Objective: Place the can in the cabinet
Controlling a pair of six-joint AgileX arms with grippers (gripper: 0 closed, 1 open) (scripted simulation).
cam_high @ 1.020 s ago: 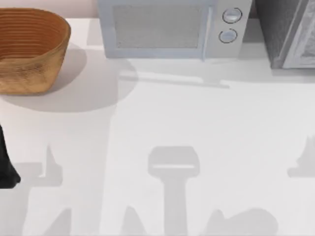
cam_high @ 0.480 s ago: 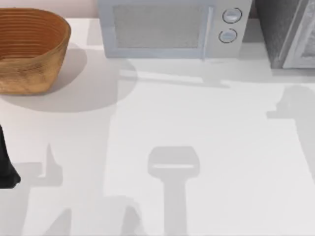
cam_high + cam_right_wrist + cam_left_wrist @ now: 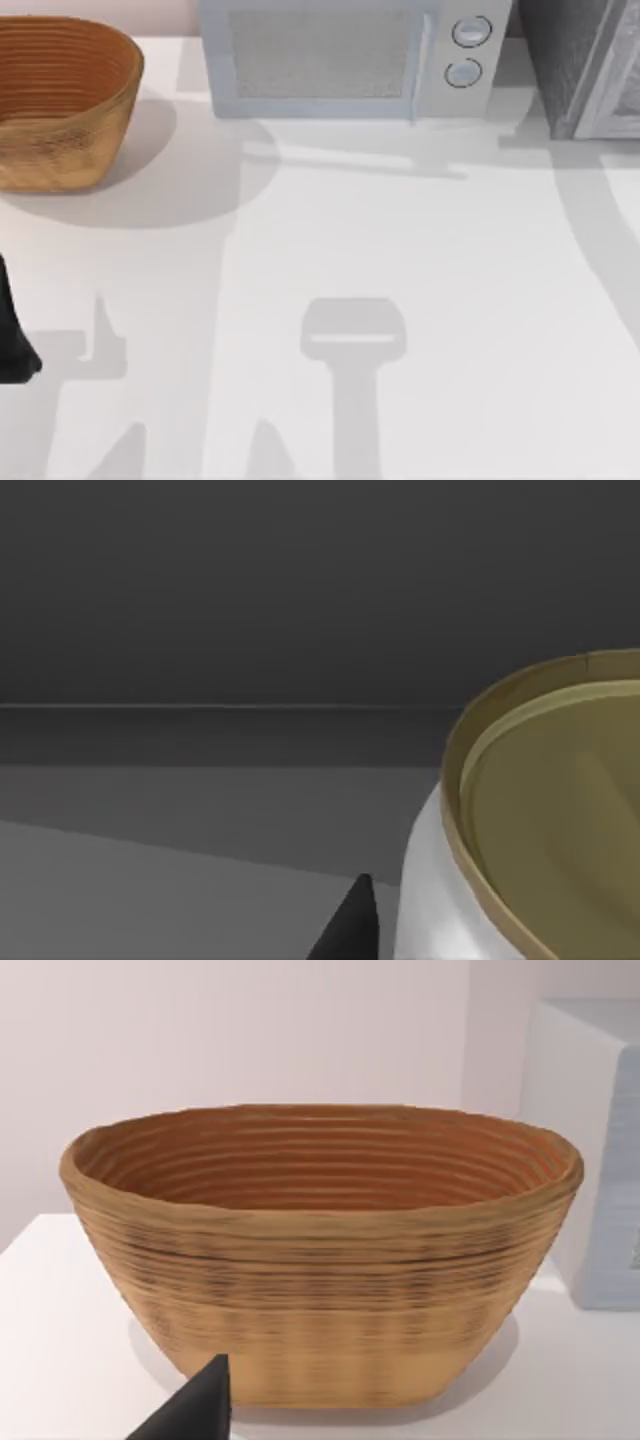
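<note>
Can (image 3: 520, 830) close beside right claw fingertip (image 3: 350, 925)

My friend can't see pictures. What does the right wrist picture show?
A white can with a gold rim and lid sits close up against a dark grey cabinet interior. A black fingertip of the right gripper pokes in beside the can.

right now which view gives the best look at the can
The right wrist view: the can sits close up, its gold lid and white side clear against a dark grey interior. The top view and left wrist view give no look at it.
</note>
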